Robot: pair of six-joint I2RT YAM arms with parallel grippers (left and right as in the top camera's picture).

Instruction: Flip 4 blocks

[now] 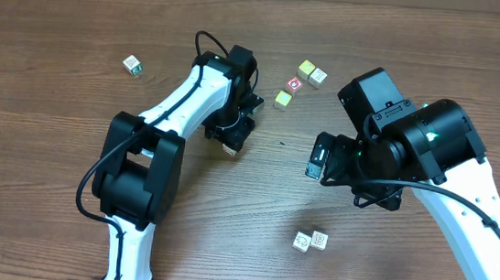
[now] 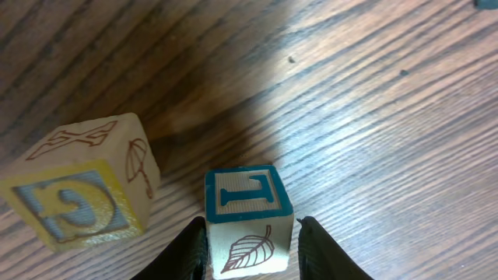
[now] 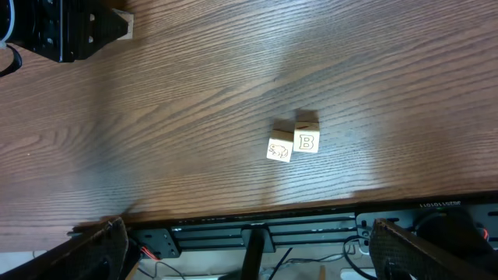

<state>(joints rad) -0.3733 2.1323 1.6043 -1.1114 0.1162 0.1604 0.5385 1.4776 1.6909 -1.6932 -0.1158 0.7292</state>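
Left wrist view: left gripper (image 2: pixel 250 229) straddles the blue-T block (image 2: pixel 247 198), a finger at each side face. Whether it pinches, I cannot tell. G block (image 2: pixel 78 198) sits just beside, outside the fingers. Right gripper (image 3: pixel 245 232), spread wide, hangs apart from the B block (image 3: pixel 306 141). Left arm is nearer its block.

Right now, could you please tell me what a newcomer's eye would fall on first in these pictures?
Probably the block with a blue-framed T and a leaf drawing, filling the left wrist view between the left fingers. Left of it sits a block with a yellow-framed G. Overhead, two pale blocks sit side by side, low and right of centre.
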